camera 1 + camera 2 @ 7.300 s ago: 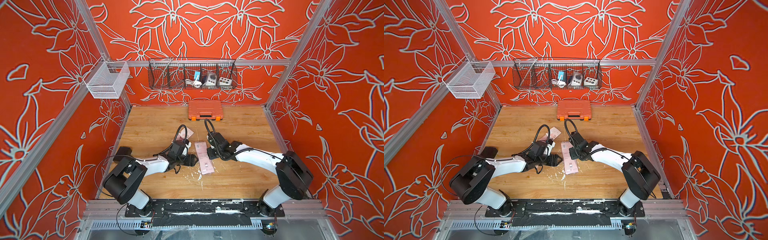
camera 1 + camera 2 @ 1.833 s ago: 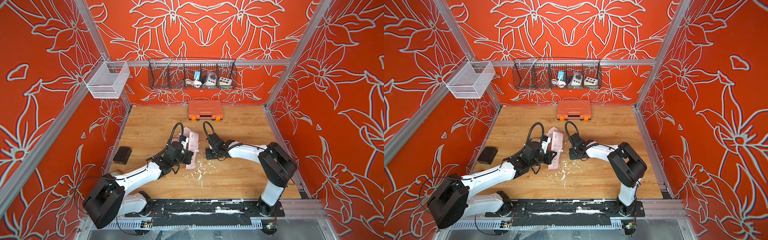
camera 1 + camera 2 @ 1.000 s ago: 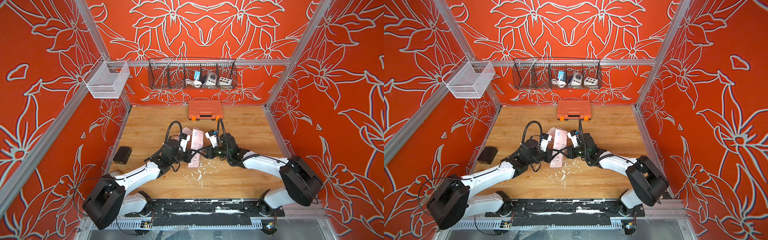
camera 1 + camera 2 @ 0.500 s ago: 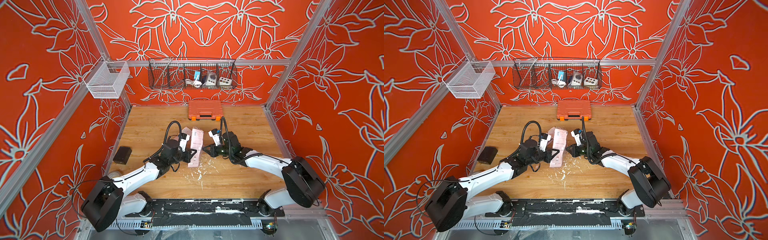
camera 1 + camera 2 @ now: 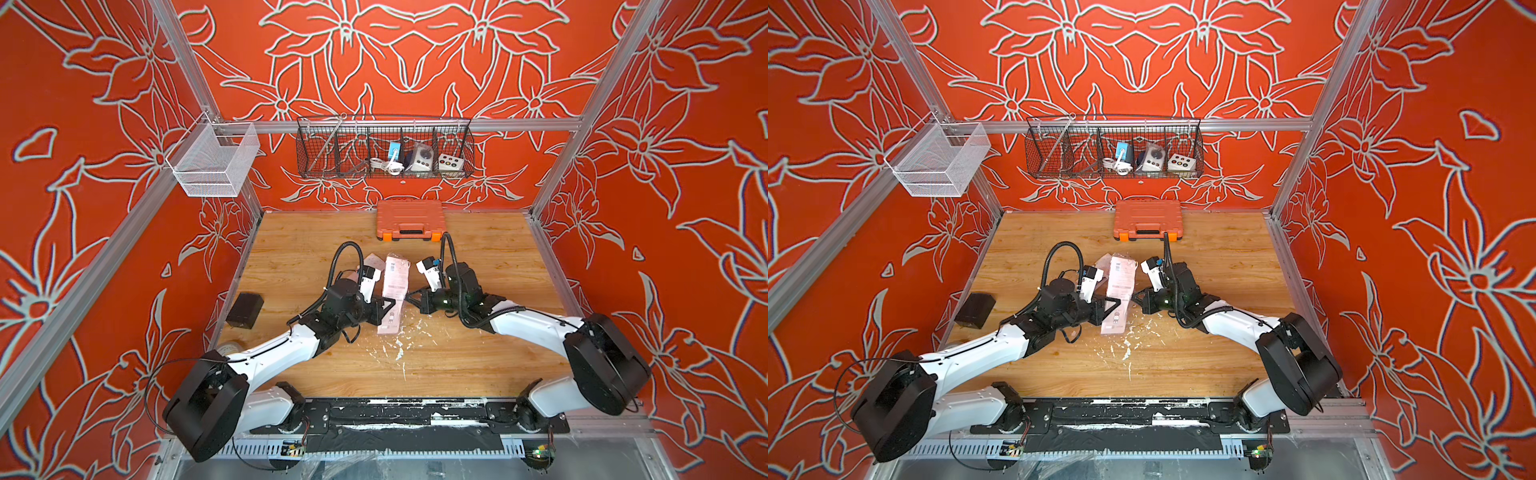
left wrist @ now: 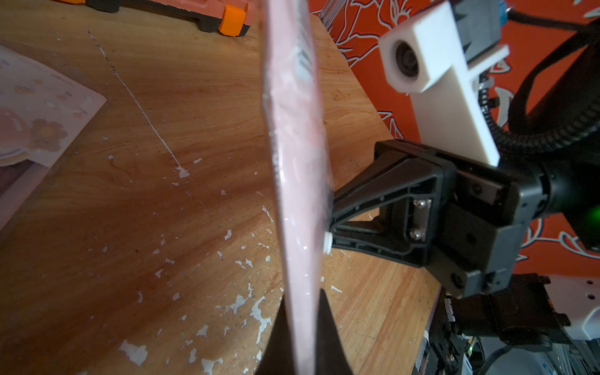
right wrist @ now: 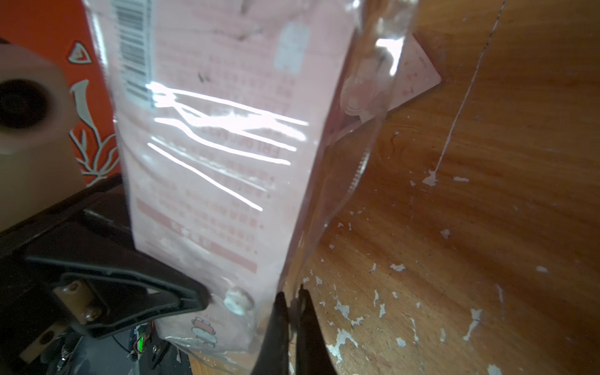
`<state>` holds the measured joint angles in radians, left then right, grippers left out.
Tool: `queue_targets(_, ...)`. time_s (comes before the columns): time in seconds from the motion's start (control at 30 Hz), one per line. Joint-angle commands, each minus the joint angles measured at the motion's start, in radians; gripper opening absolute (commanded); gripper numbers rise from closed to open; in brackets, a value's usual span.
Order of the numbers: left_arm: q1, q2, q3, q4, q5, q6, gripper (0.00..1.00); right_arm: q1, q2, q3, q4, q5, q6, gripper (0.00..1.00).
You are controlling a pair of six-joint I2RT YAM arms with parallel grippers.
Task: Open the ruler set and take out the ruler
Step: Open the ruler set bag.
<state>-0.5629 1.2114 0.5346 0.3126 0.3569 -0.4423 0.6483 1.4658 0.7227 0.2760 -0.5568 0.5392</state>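
The ruler set [image 5: 397, 286] [image 5: 1120, 289] is a pink printed card in a clear plastic pouch, held upright above the wooden table between both arms. My left gripper [image 5: 388, 306] [image 6: 300, 311] is shut on its lower part, with the pouch [image 6: 297, 156] seen edge-on between the fingers. From the opposite side, my right gripper [image 5: 409, 296] [image 7: 291, 300] is shut on the pouch's loose clear edge [image 7: 344, 194], next to a white snap [image 7: 237, 300]. I cannot make out the ruler inside the pouch.
A pink printed card [image 5: 371, 263] [image 6: 35, 123] lies flat on the table behind the set. An orange tool case [image 5: 410, 219] stands at the back and a black box [image 5: 245, 309] at the left edge. A wire basket [image 5: 384, 147] and a mesh basket [image 5: 212, 160] hang on the walls.
My right gripper has stayed shut on the pouch's clear edge. The left gripper has kept the set upright, almost in the same place.
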Motion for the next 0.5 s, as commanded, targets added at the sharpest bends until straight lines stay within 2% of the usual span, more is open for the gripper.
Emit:
queue_targets(0.0, 0.003, 0.001, -0.018, 0.034, 0.006, 0.001, 0.00, -0.003, -0.035, 0.010, -0.026, 0.051, -0.007, 0.00)
queue_targets(0.17, 0.003, -0.005, -0.029, 0.034, -0.028, -0.006, 0.00, -0.018, -0.051, 0.002, -0.080, 0.096, -0.006, 0.00)
queue_targets(0.33, 0.004, 0.000, -0.035, 0.043, -0.038, -0.014, 0.01, -0.048, -0.062, -0.036, -0.039, 0.038, 0.042, 0.00)
queue_targets(0.4, 0.004, 0.009, -0.035, 0.044, -0.043, -0.017, 0.28, -0.048, -0.061, -0.033, -0.041, -0.010, 0.051, 0.00)
queue_targets(0.47, 0.004, 0.017, -0.033, 0.044, -0.043, -0.017, 0.46, -0.049, -0.058, -0.038, -0.019, -0.066, 0.079, 0.00)
